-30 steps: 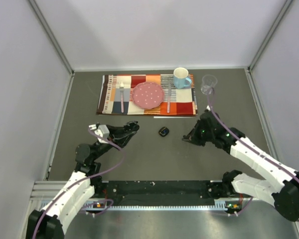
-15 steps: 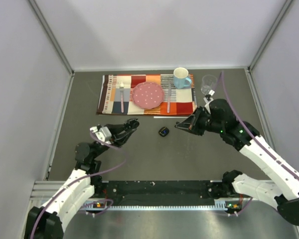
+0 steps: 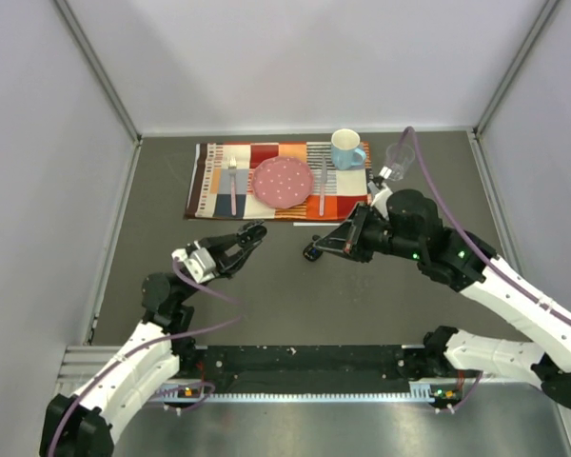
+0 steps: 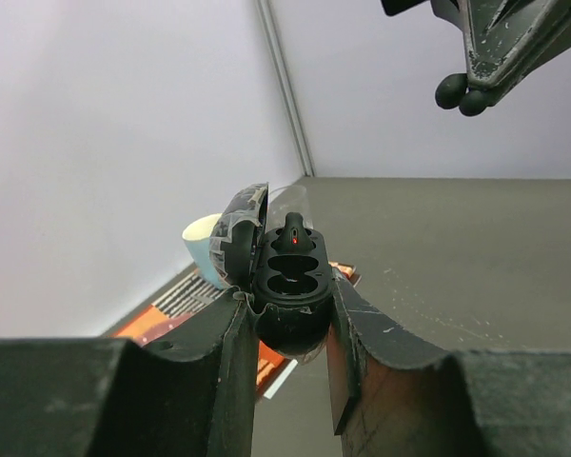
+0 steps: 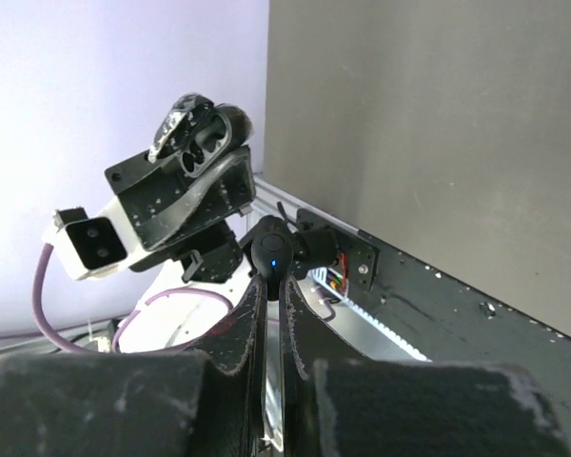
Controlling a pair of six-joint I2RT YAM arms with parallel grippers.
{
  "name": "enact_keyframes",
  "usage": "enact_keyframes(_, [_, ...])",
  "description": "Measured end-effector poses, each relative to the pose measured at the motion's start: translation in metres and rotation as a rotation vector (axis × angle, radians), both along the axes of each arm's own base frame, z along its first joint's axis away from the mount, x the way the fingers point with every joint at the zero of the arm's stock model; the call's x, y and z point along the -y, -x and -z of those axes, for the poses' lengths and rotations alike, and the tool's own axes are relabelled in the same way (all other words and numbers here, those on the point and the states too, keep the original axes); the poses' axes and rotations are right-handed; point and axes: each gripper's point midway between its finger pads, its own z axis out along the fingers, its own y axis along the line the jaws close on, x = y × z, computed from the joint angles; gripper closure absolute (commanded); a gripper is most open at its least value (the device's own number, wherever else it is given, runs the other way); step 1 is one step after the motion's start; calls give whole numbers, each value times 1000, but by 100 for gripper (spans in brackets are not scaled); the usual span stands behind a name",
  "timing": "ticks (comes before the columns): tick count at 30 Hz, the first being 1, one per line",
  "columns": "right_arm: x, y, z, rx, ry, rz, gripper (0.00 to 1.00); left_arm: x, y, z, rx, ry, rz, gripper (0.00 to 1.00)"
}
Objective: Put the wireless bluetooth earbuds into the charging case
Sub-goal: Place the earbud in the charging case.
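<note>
My left gripper [image 4: 287, 314] is shut on the open black charging case [image 4: 290, 286] and holds it above the table, lid [image 4: 240, 233] tipped back. One earbud with a red light [image 4: 294, 233] sits in its far slot. The nearer slots look empty. In the top view this gripper [image 3: 252, 231] is left of centre. My right gripper [image 5: 271, 286] is shut on a black earbud with a blue light [image 5: 272, 249] and points at the case [image 5: 198, 138]. In the top view its tips [image 3: 313, 250] are right of the case and cover the small black item on the table.
A patchwork placemat [image 3: 209, 181] at the back holds a pink plate [image 3: 283, 181], a fork [image 3: 233, 181], a knife [image 3: 323, 186] and a blue mug [image 3: 345, 149]. A clear glass [image 3: 399, 160] stands right of it. Grey walls close in the table on three sides.
My right arm has swung left with the earbud, from right of centre to over the small black item mid-table. My left gripper has shifted slightly with the case.
</note>
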Motion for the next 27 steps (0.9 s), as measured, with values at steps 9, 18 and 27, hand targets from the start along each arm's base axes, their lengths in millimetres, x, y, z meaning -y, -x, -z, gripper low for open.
enact_keyframes(9, [-27,2,-32,-17,-59,-22,100,15,4,-12,78,-26,-1,100])
enact_keyframes(18, [-46,-3,-47,-183,-129,58,100,19,-6,-7,68,-39,-41,100])
enact_keyframes(27, [-64,-6,-31,-372,-126,118,100,15,-11,-14,97,-22,-83,100])
